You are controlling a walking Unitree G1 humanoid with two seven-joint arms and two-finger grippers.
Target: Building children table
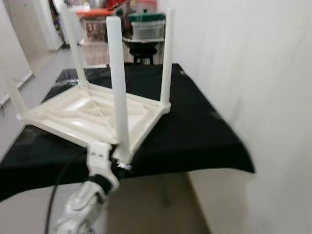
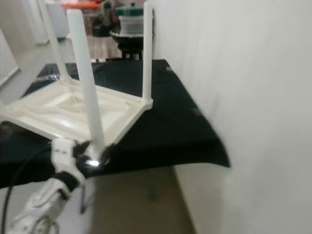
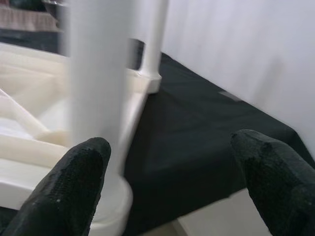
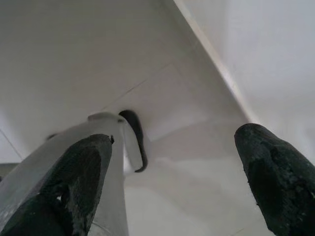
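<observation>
looks like the last stage of assembly: upside-down children table [image 1: 92, 114] lying top-down on the black-clothed counter [image 1: 195, 131], four white legs pointing up. nearest leg [image 1: 118, 83] standing in its corner socket just above the counter's front edge, left gripper [image 1: 119, 163] right at the foot of that leg, jaws released and spread wide, one black fingertip [image 3: 74, 191] beside the leg's round base and the other [image 3: 275, 177] well off to the side over the cloth, nothing grasped. probably checking or seating this leg, so next move calls for closing around the foot or pressing the leg straight down along its own axis, gently, since the corner sits close to the counter edge and a sideways push could slide the whole piece off. far right leg [image 1: 166, 53] upright near the white wall [image 1: 253, 73]; far left leg [image 1: 73, 46] leaning a little in the head views, though blur and lens angle make true tilt hard to judge; fourth leg [image 1: 17, 100] partly cut off at the picture's edge. long axis of each leg near vertical, tabletop slab flat, set at an angle to the counter with one corner toward the robot. right gripper [image 4: 167, 187] on the move, jaws released and apart, pointing at pale floor or wall with a grey pole-like shape beside one fingertip. storage boxes [image 1: 146, 24] stacked in the background beyond the counter.
</observation>
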